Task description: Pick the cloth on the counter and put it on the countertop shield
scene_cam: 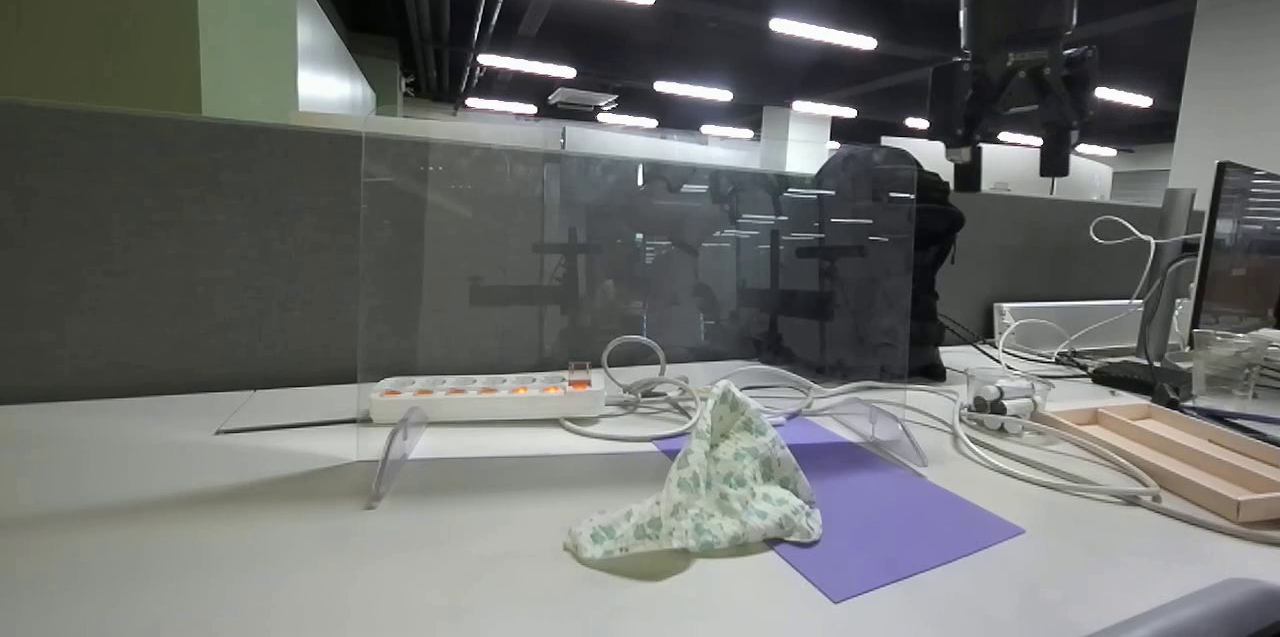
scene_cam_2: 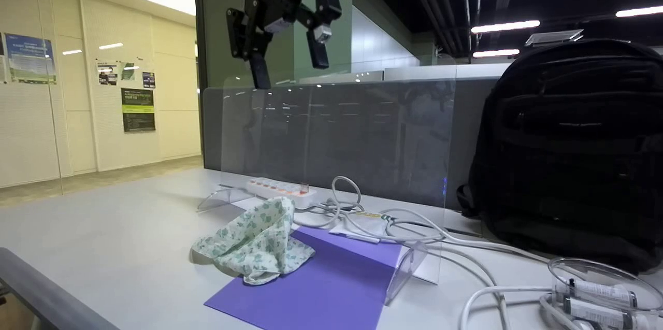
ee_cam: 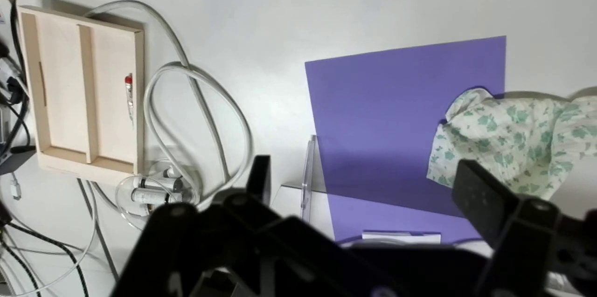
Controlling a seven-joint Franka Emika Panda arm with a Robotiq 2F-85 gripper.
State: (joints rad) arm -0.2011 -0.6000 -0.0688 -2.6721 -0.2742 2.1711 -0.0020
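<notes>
A crumpled white cloth with green leaf print point(scene_cam: 725, 492) stands in a peaked heap on the white counter, partly on a purple sheet. It shows also in an exterior view point(scene_cam_2: 261, 244) and at the right of the wrist view point(ee_cam: 508, 143). The clear countertop shield point(scene_cam: 620, 257) stands upright on clear feet behind the cloth; it shows also in an exterior view point(scene_cam_2: 336, 133). In the wrist view only a foot point(ee_cam: 308, 176) shows plainly. My gripper point(scene_cam: 1010, 167) is open and empty, high above the counter, in both exterior views point(scene_cam_2: 290, 68) and the wrist view point(ee_cam: 366, 176).
The purple sheet point(scene_cam: 890, 517) runs under the shield. A white power strip point(scene_cam: 490, 399) and looped cables point(scene_cam: 650, 407) lie behind it. A clear cup with small bottles point(scene_cam: 1005, 397), a wooden tray point(scene_cam: 1180, 457) and a monitor point(scene_cam: 1240, 257) stand to one side. A black backpack point(scene_cam_2: 570, 154) stands behind.
</notes>
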